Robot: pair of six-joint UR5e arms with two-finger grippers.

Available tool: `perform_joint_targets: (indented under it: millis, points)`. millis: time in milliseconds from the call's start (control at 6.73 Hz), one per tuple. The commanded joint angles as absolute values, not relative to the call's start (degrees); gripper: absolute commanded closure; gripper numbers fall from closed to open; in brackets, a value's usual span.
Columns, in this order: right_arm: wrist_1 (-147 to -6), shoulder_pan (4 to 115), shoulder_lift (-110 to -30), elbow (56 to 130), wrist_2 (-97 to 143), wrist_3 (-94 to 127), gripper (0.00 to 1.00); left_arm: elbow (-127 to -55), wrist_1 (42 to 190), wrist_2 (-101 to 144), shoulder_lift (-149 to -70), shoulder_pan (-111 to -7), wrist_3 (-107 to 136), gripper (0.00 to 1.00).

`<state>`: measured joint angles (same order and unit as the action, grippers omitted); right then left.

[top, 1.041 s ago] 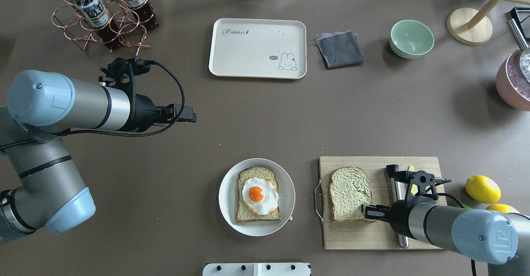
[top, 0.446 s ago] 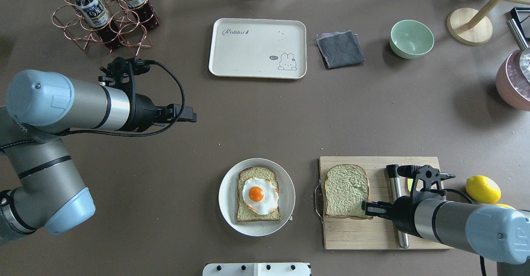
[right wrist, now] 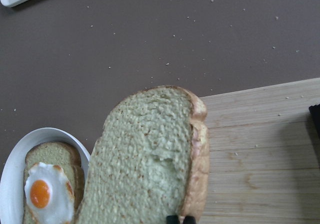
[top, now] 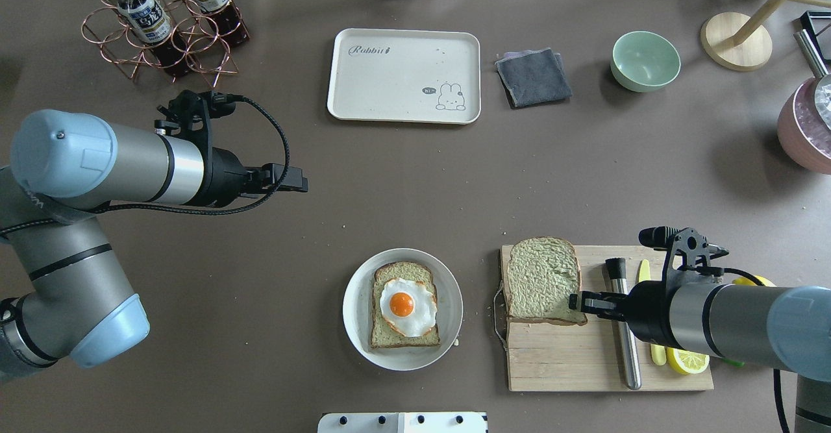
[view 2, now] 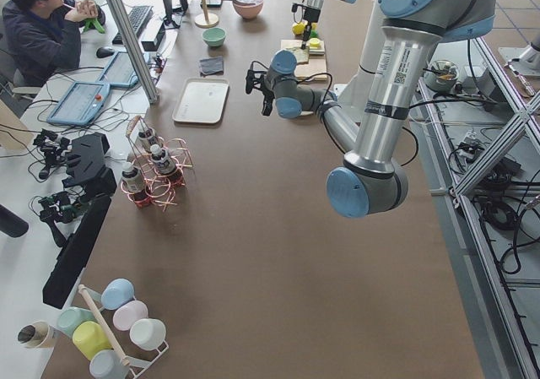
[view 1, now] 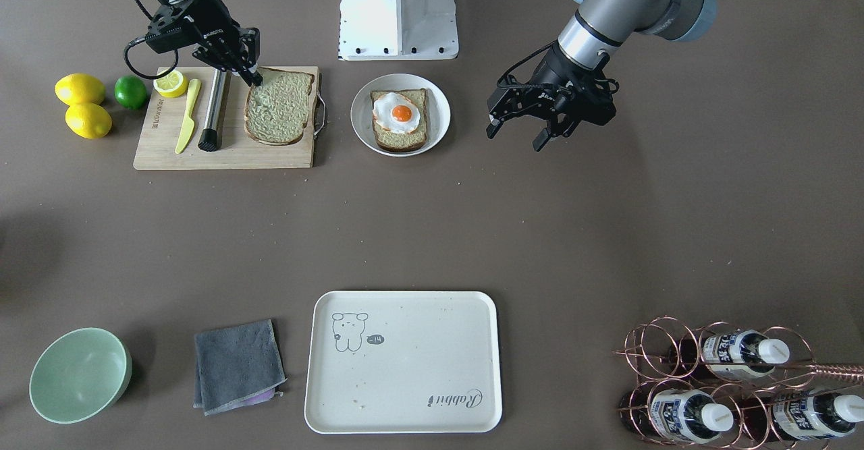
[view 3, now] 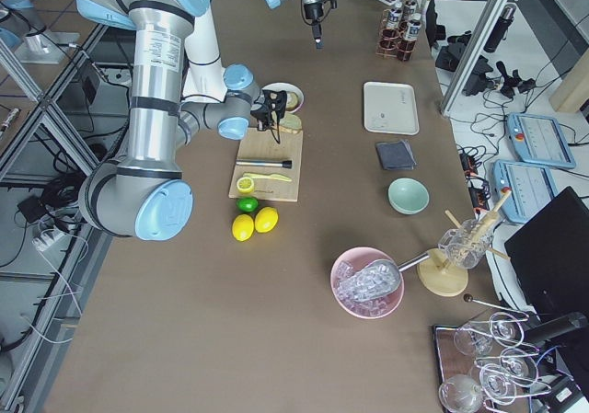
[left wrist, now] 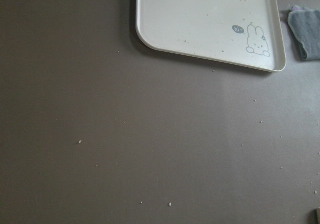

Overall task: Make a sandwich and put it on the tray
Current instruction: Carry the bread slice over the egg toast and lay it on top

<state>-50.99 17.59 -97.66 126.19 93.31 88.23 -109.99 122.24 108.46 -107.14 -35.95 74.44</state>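
Robot's right claw [top: 576, 303] is clenched on the near-right corner of a squarish slice of pale green-tan bread with a brown crust [top: 542, 280]. It holds the slice lifted above the pale wooden cutting board [top: 558, 361]. In the right wrist view the slice hangs raised over the board's edge and the brown surface [top: 454, 186].

To the robot's left of the board, a round white plate [top: 354, 290] carries the second crusted bread slice [top: 402, 269], topped with a white fried egg with an orange yolk [top: 402, 306]. The left claw [view 1: 516, 136] hovers released, fingers spread, over bare surface near the plate, touching nothing.

The large cream rectangular tray with rounded corners [top: 402, 76], printed with a small animal outline and the word "Rabbit", lies at the surface's far side. It is well apart from plate and board, with a few crumbs on it.

On the board beside the held slice lie a steel rod [top: 626, 355], a yellow knife [top: 643, 271] and a lemon half [top: 688, 360].
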Motion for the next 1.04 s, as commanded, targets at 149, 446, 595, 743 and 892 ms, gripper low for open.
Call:
perform_joint_targets:
  millis: [149,446,595,743,892]
  points:
    - [-61.92,14.00,-83.64,124.46,91.69,88.33,1.00,-109.60,122.26,108.54,-107.05,-35.95,74.44,0.03]
    - [-63.45,7.76,-75.71,118.86,84.50,88.24,1.00,-109.86,122.26,108.54,-107.14,-35.95,74.62,0.03]
    - [-63.46,5.73,-72.28,115.17,81.50,88.07,1.00,-109.86,122.26,108.54,-107.14,-35.95,74.71,0.03]
    - [-63.46,5.19,-70.94,113.66,81.04,88.07,1.00,-109.78,122.26,108.46,-107.14,-35.95,74.71,0.03]
    - [-63.37,4.92,-69.71,112.60,80.51,88.07,1.00,-109.78,122.26,108.46,-107.14,-35.95,74.71,0.03]
